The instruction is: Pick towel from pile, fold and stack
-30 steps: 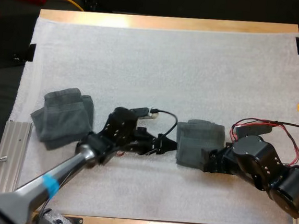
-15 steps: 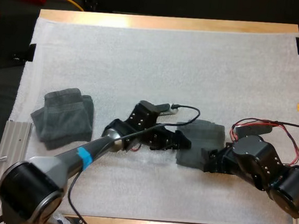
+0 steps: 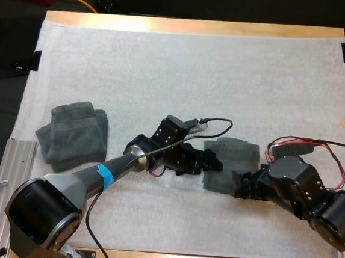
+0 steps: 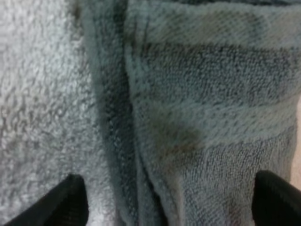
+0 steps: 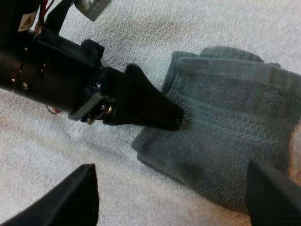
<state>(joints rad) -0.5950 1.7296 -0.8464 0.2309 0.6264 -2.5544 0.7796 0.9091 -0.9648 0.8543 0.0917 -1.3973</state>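
Observation:
A folded grey-green towel (image 3: 233, 164) lies on the white mat (image 3: 183, 75), right of centre. My left gripper (image 3: 213, 164) reaches its left edge. In the left wrist view its fingers (image 4: 70, 203) stand wide apart over that towel (image 4: 207, 108), straddling the folded edge, so the left gripper (image 4: 174, 200) is open. My right gripper (image 3: 238, 184) sits at the towel's near right corner, open (image 5: 176, 200), one finger (image 5: 80, 197) over bare mat, the other by the towel (image 5: 235, 127). The left arm's finger (image 5: 150, 108) touches the towel's left edge. A second, loosely folded towel (image 3: 72, 133) lies at the mat's left.
A ribbed metal rail (image 3: 8, 175) runs beside the mat's near left corner. The wooden table edge (image 3: 193, 27) borders the far side. Bare mat stretches across the far half and between the two towels.
My left arm has stretched to the right, carrying its gripper from the mat's middle up to the folded towel's left edge. The right arm and both towels have stayed put.

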